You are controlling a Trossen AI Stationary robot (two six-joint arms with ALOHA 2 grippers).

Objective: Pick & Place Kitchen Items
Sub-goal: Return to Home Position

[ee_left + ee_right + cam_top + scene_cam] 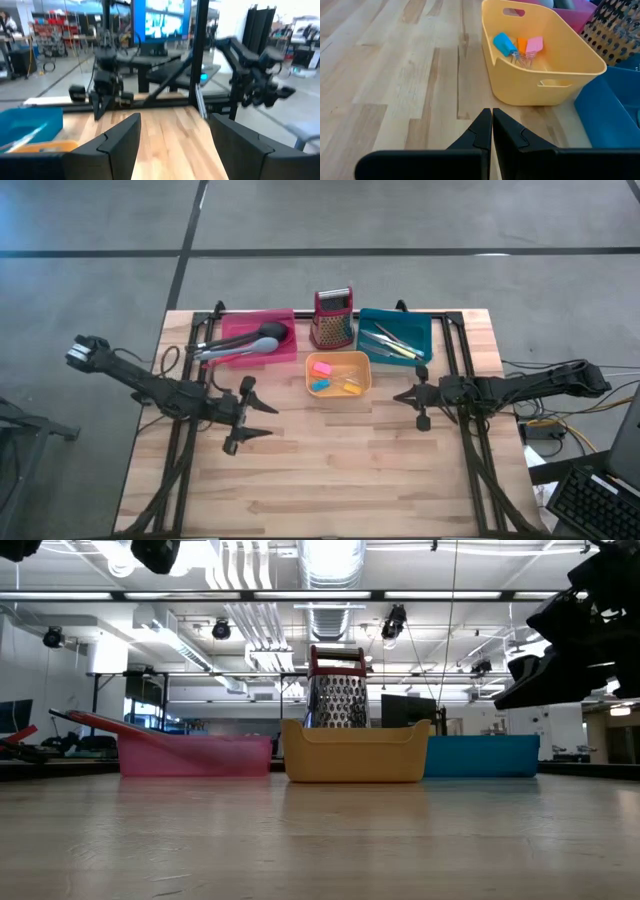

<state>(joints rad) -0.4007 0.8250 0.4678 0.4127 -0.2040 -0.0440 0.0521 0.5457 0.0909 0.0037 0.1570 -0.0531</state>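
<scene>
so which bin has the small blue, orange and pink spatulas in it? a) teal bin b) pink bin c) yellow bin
c: the right wrist view shows the spatulas lying inside the yellow bin.

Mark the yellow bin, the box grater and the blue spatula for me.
yellow bin (520,87), right wrist view, on its near outer wall.
box grater (333,328), high view, on its metal grating face.
blue spatula (504,44), right wrist view, on its blue head.
</scene>
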